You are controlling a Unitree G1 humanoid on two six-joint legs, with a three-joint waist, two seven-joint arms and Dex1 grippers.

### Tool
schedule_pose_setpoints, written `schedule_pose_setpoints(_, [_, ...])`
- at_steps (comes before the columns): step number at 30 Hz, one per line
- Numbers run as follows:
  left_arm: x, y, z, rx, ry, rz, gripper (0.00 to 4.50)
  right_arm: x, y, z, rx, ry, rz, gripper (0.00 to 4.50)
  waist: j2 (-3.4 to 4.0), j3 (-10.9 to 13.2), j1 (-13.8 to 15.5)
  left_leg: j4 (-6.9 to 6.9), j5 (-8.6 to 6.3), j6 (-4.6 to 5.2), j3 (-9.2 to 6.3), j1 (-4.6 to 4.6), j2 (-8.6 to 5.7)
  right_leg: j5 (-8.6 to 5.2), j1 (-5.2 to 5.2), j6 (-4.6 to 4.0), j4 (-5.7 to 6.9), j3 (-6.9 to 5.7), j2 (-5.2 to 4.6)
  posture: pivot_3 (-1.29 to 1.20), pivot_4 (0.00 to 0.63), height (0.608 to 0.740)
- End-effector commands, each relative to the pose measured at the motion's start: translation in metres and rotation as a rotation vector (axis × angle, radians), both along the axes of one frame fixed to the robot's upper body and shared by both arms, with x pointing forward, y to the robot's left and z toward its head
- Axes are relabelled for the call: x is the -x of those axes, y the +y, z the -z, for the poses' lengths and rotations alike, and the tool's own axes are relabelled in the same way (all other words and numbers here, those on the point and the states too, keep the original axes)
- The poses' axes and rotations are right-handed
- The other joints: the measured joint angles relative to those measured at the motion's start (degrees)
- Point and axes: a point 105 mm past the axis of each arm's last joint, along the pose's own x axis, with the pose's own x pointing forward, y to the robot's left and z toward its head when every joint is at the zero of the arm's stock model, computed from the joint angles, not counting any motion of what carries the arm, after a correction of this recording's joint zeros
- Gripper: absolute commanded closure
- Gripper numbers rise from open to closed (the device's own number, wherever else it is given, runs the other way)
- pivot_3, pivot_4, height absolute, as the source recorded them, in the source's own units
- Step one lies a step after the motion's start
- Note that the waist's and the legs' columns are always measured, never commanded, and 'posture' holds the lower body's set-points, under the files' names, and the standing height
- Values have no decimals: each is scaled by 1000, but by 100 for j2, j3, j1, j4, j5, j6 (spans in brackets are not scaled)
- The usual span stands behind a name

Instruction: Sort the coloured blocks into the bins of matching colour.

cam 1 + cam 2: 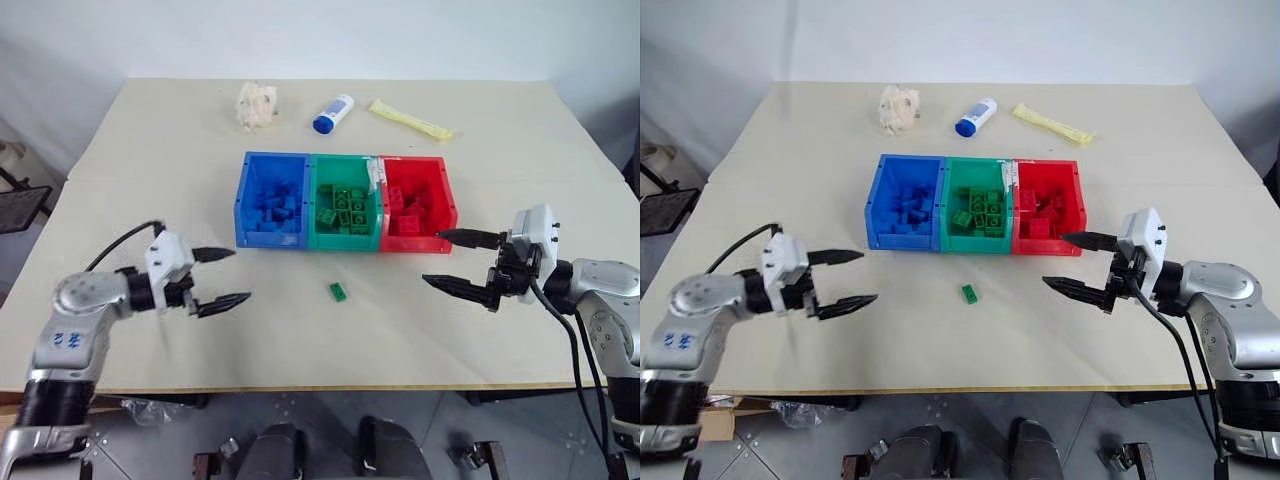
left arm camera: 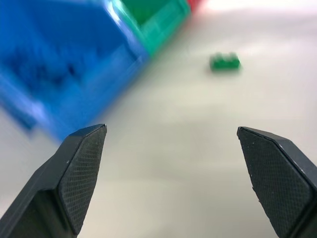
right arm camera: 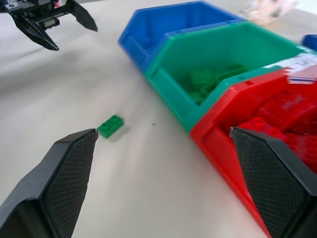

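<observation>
- Left gripper [image 1: 222,275] hangs over bare table just in front of the blue bin [image 1: 271,200], its two black fingers spread wide, nothing between them.
- Blue bin, green bin [image 1: 345,202] and red bin [image 1: 416,200] sit joined in a row mid-table, each already holding bricks of its own colour.
- One green brick [image 1: 338,291] lies loose on the table [image 1: 300,340] in front of the green bin, well apart from its wall and roughly midway between the two grippers.
- Right gripper [image 1: 460,262] hovers near the red bin's front corner, fingers likewise wide apart and empty.
- Judgement: the last step is that green brick. Either gripper could take it; come down from above, straddle its short sides, close gently so it does not skid.
- Open table surrounds the brick on all sides, so the approach is free; the lift must clear the green bin's front rim. The near table edge lies close behind both grippers.
</observation>
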Motion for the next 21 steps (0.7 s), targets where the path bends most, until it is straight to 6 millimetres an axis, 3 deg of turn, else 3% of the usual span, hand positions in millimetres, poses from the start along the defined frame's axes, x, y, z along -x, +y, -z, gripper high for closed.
schedule_pose_setpoints(1, [11, 14, -8, -1, -50, -8, 13, 6, -4, -8, 20, -37, -49, 5, 0, 0, 2, 0, 0, -1, 0, 0, -2, 0, 0, 0, 0, 3, -3, 0, 150, 740])
schedule_pose_setpoints(6, [36, 21, 5, 7, 13, 26, 13, 10, -5, -4, 36, -8, -97, 5, 1, 0, -37, -7, -5, -8, 2, 1, 3, -1, -4, -1, -6, 10, -13, 0, 150, 740])
schedule_pose_setpoints(11, [34, 10, 3, 19, 1, 43, 13, 8, -4, -3, 42, -7, -102, 5, 2, 0, -7, -3, -6, -11, 1, 1, 10, -2, -2, -4, -7, 9, -17, 0, 150, 740])
schedule_pose_setpoints(15, [31, -24, 8, 44, 22, 103, 13, 11, -2, -1, 58, -9, -115, 5, 3, 0, -7, -5, -7, -12, 1, 1, 9, -2, -3, -3, -8, 11, -20, 0, 150, 740])
schedule_pose_setpoints(18, [15, -67, 12, 76, -12, 142, 13, 15, 1, 2, 78, -8, -121, 5, 4, -1, 16, -4, -7, -11, 1, 1, 4, -1, -2, -3, -3, 8, -5, 0, 150, 740])
schedule_pose_setpoints(21, [4, -92, 16, 105, -31, 160, 13, 18, 2, 5, 83, -9, -114, 5, 1, -2, 8, -1, -5, -9, 4, 0, -1, -1, -2, -2, 7, 7, 4, 0, 150, 740])
